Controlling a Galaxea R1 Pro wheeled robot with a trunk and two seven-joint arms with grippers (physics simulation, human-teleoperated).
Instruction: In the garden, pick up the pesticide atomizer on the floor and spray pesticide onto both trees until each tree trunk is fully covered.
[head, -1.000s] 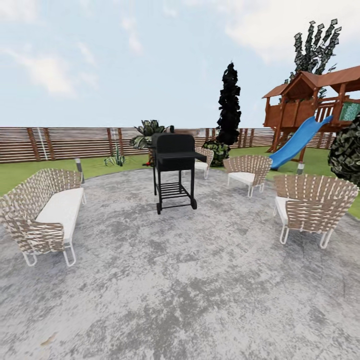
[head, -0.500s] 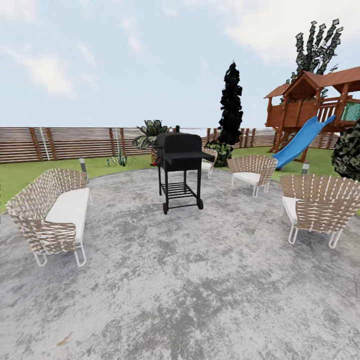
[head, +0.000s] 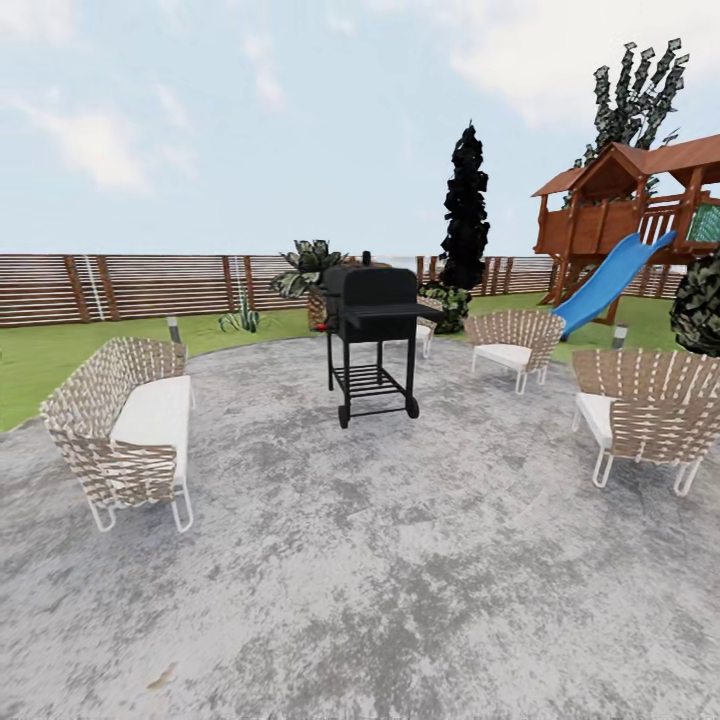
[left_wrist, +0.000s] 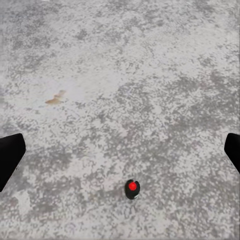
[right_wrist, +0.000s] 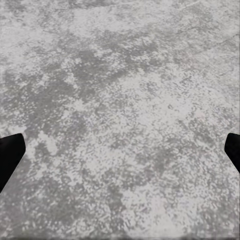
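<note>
A tiny dark pesticide atomizer (left_wrist: 132, 189) with a red spot on top lies on the mottled grey paving, seen in the left wrist view. My left gripper (left_wrist: 120, 155) hovers above the paving, open, its black fingertips (left_wrist: 9, 155) far apart and the atomizer a little off the line between them. My right gripper (right_wrist: 120, 155) is open too, over bare paving, with one fingertip (right_wrist: 232, 150) at each side. In the head view the garden's green lawn (head: 50, 360) and slatted brown fence (head: 150, 285) lie beyond the patio. The trees are in view.
On the round patio stand a black grill (head: 375, 335), a woven sofa (head: 130, 425) at the left and woven chairs (head: 510, 345) (head: 650, 415) at the right. Behind are a short palm (head: 308, 270), a dark cypress-like shrub (head: 466, 210), a playhouse with blue slide (head: 610, 280), and bollard lamps (head: 174, 328).
The whole head view has shifted: grill, sofa and chairs sit further right in the picture, so the camera has turned left. Nothing on the patio has moved.
</note>
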